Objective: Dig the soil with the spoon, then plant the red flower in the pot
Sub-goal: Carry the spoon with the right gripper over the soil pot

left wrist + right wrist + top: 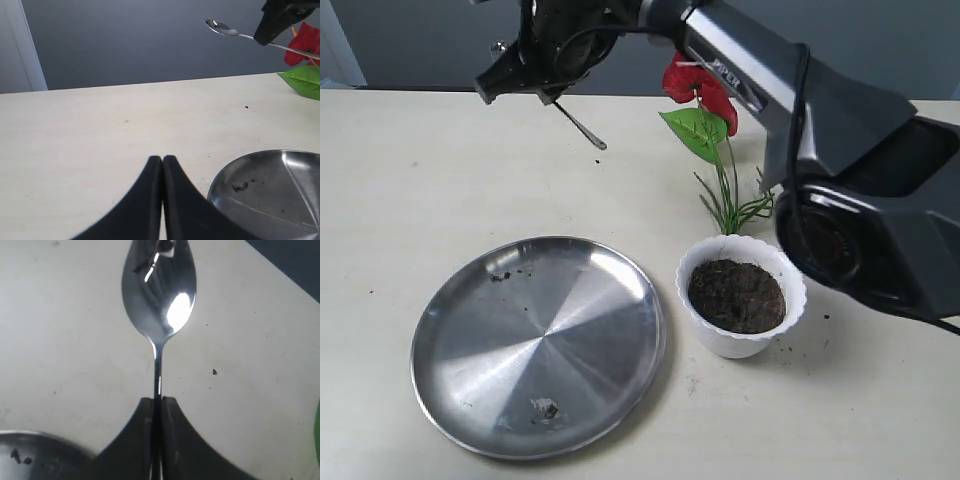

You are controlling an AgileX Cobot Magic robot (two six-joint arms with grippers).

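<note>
**Task state, planting not yet done.** The right gripper [157, 401], held high over the far side of the table [380, 200], is clamped on the thin handle of the spoon [582, 128]. The spoon's bowl is shiny and carries no earth. The left gripper [162, 160] has its fingers pressed together on nothing, high above the table. The soil [736, 296] fills the pot [735, 345] almost to the scalloped rim, and no clear hole shows in it. Only a few crumbs lie on the plate. The red flower [698, 85] is behind the pot and outside it, with its base hidden. On this evidence the digging is at most barely begun, and the planting is wholly left to do.
</note>
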